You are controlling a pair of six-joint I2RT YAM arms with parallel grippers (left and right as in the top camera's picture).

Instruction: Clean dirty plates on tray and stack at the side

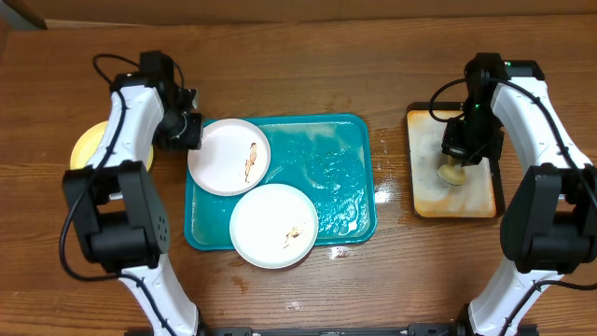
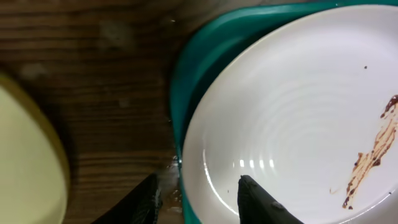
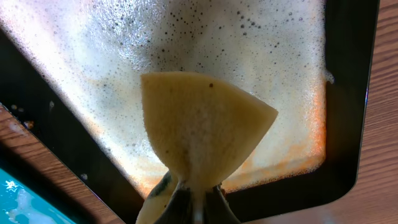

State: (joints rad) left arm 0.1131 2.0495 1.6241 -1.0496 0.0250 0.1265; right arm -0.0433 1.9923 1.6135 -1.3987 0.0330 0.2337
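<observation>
Teal plastic made up the biggest thing on the wooden table (image 1: 298, 56): the tray (image 1: 340, 154), wet and glossy, lay in the middle with its long axis running left to right. Well apart to its right sat the narrow tray (image 1: 480, 198), black-rimmed, rust-stained and foamy. Two dirty plates lay on the teal one, each streaked brown. The upper white plate (image 1: 229, 156) overhung its left rim and the lower white plate (image 1: 273, 225) overhung its near edge. The yellow plate (image 1: 87, 142) rested off the tray at the far left, half hidden under the left arm, so any smears on it could not be made out. The sponge (image 3: 202, 130) was pinched tight in the right gripper (image 3: 193, 202), above the foam. The left gripper (image 2: 198, 186) was by far the nearer to the plates. Its fingers stood apart, straddling the upper white plate's left rim, one over the white surface and one outside the tray's edge, with the plate spreading away to its right. Whether either pad pressed the rim was hard to judge from the wrist view.
</observation>
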